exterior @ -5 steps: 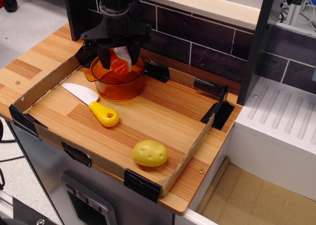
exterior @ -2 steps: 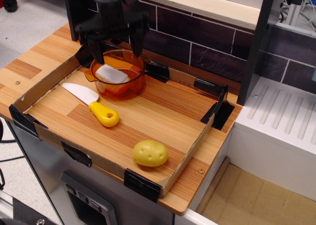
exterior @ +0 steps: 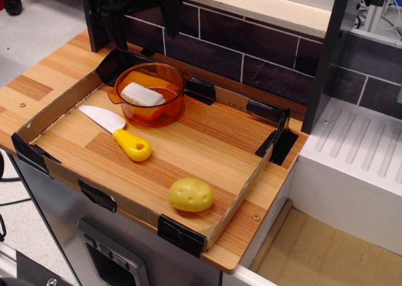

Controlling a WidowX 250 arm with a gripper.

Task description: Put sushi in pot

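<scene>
1. Observation.image view: the sushi (exterior: 142, 95) lies inside the pot (exterior: 151, 113), white rice side up, with orange showing beneath it through the clear wall.
2. Its long axis runs from the upper left to the lower right of the picture, roughly along the back rim of the cardboard tray (exterior: 59, 110).
3. The pot stands in the far left corner of the tray, its small pouring lip pointing left.
4. The fingers (exterior: 171, 9) hang above and behind the pot, well clear of its rim and of the sushi; they are spread apart and hold nothing.
5. A white knife with a yellow handle (exterior: 119, 133) lies just in front of the pot, blade toward the left.
6. A yellow potato (exterior: 190, 194) sits near the front edge of the tray, well apart from the pot.
7. The tray rests on the wooden table (exterior: 31, 88), with a dark tiled wall (exterior: 251, 56) behind.
</scene>
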